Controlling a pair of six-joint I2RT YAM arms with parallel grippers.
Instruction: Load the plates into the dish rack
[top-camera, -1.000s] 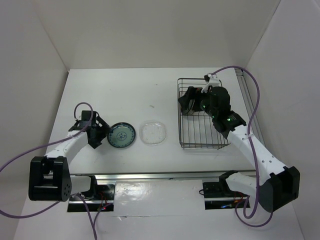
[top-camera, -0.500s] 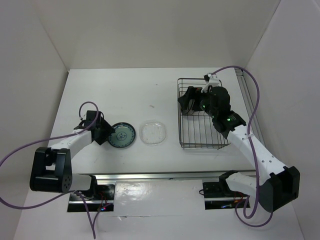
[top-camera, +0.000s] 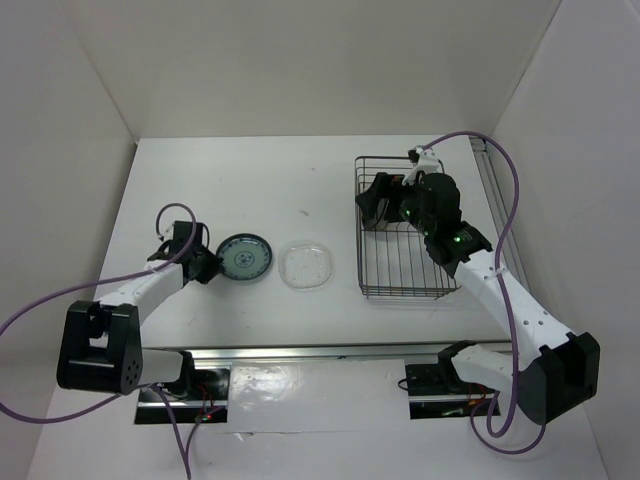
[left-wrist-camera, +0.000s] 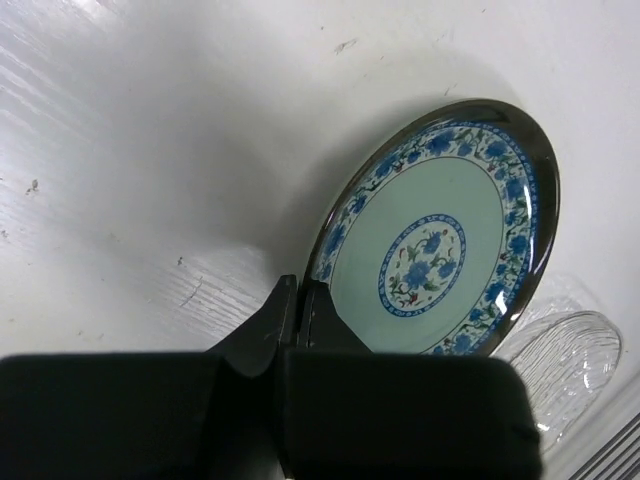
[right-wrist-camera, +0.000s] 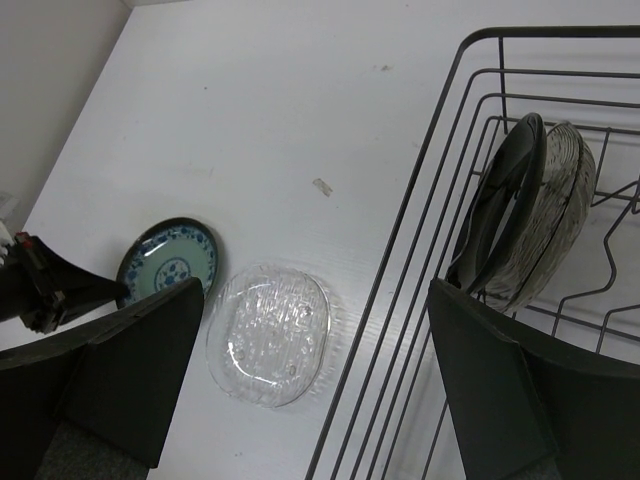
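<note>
Teal plate (left-wrist-camera: 440, 240) rim clamped in left jaws.

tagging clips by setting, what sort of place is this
Probably a robot lab bench, not a kitchen: a white table boxed by plain walls, with a dish rack and a teal plate as props.

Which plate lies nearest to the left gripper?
The blue patterned plate: the left gripper is shut on its rim; the glass plate lies beyond.
</note>
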